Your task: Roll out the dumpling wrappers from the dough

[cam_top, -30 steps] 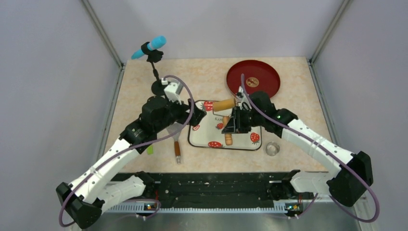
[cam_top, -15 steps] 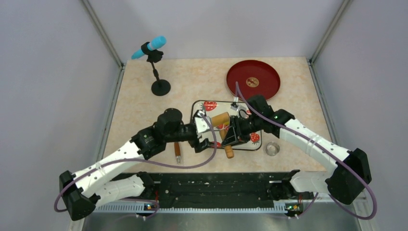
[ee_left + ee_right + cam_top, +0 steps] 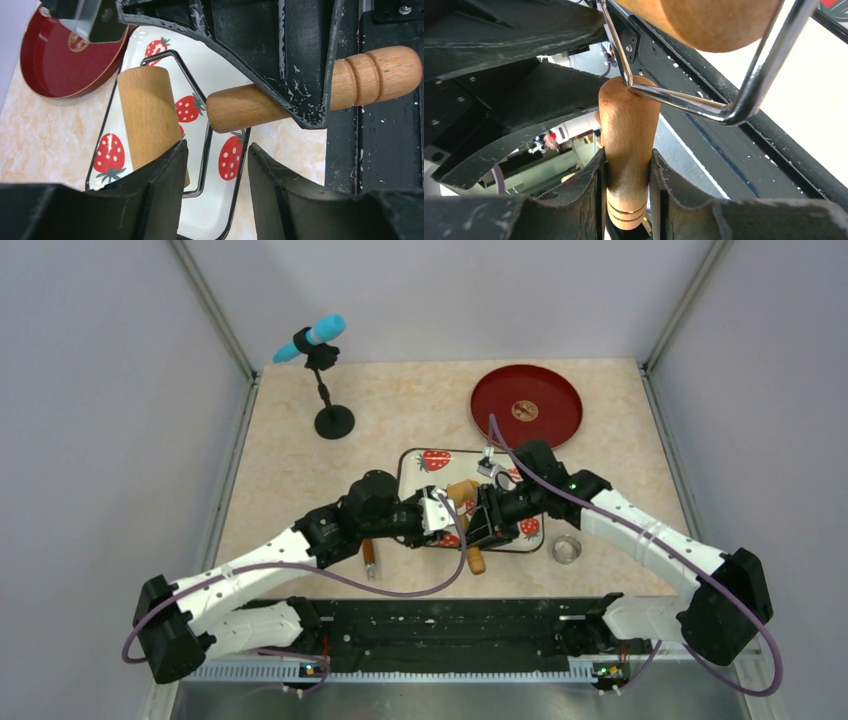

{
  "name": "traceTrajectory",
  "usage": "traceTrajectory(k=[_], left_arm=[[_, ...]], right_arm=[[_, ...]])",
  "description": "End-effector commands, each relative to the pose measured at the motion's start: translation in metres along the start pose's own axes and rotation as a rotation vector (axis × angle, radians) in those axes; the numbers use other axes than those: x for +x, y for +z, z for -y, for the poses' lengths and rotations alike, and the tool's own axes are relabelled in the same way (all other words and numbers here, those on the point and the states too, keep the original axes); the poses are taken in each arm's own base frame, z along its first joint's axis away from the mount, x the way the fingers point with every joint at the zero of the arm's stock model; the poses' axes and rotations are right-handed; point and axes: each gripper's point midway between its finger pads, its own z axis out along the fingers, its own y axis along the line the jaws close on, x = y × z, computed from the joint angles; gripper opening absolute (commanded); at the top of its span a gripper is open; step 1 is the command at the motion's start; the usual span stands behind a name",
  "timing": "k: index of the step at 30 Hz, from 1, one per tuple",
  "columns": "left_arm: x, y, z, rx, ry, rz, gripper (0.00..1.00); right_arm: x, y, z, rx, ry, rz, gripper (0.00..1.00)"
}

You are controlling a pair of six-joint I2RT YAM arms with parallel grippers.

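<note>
Dough: not visible in any view; its place cannot be told.
Roller (image 3: 461,490): wooden drum on a wire frame, over the strawberry tray (image 3: 470,457), mid-table toward the near edge; handle points at the near edge.
Right gripper (image 3: 626,170): clamped on the roller's handle.
Left gripper (image 3: 216,155): jaws parted, holding nothing, just beside the drum.
Metal ring (image 3: 567,549): beside the tray, toward the right edge.
Red plate (image 3: 555,420): near the far right corner.

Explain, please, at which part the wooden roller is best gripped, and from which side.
Grip the slim wooden handle, closing across it from both sides, as the right pincer does. It is narrow and round; the thicker drum must turn freely, and the wire frame is thin.
</note>
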Motion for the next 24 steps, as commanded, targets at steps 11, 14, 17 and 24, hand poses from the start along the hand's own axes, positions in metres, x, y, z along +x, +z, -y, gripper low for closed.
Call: traceTrajectory(k=[11,14,17,24], left_arm=[[0.016,0.018,0.003,0.016,-0.013,-0.029,0.22],[0.015,0.017,0.000,-0.003,-0.036,-0.034,0.00],[0.011,0.013,-0.005,-0.041,-0.074,-0.025,0.00],[-0.005,-0.003,-0.025,-0.199,-0.220,0.032,0.00]], right_arm=[[-0.007,-0.015,-0.039,-0.125,-0.098,0.041,0.00],[-0.011,-0.015,-0.037,-0.109,-0.097,0.061,0.00],[-0.021,-0.018,-0.038,-0.079,-0.109,0.119,0.13],[-0.060,-0.056,-0.045,0.062,-0.160,0.437,0.95]])
